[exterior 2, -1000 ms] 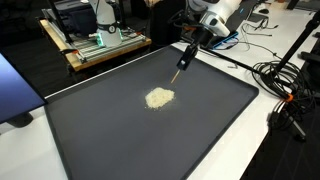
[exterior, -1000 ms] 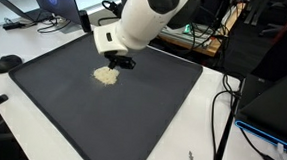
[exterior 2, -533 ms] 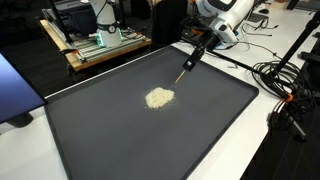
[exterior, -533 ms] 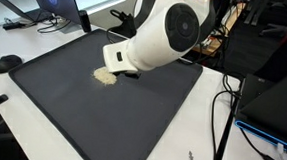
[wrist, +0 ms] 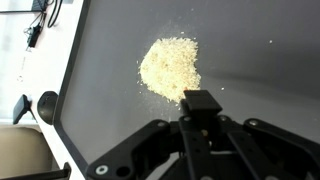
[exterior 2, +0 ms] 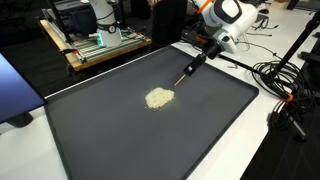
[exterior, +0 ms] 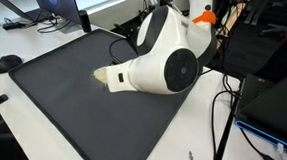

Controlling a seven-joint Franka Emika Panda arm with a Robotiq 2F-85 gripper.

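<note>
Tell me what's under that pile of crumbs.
The dark mat lies under the crumb pile; the patch beneath it is covered. In an exterior view the arm hides part of it.

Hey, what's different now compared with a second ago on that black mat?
The arm swung over and tilted, so the thin stick in its shut jaws now leans at a flatter slant. Its tip barely shifted and is short of the pile of grains. Nothing was picked up or let go. The pile and the black mat stayed as they were.

Exterior views oblique, sharing mat (exterior 2: 130,140), wrist close above
</note>
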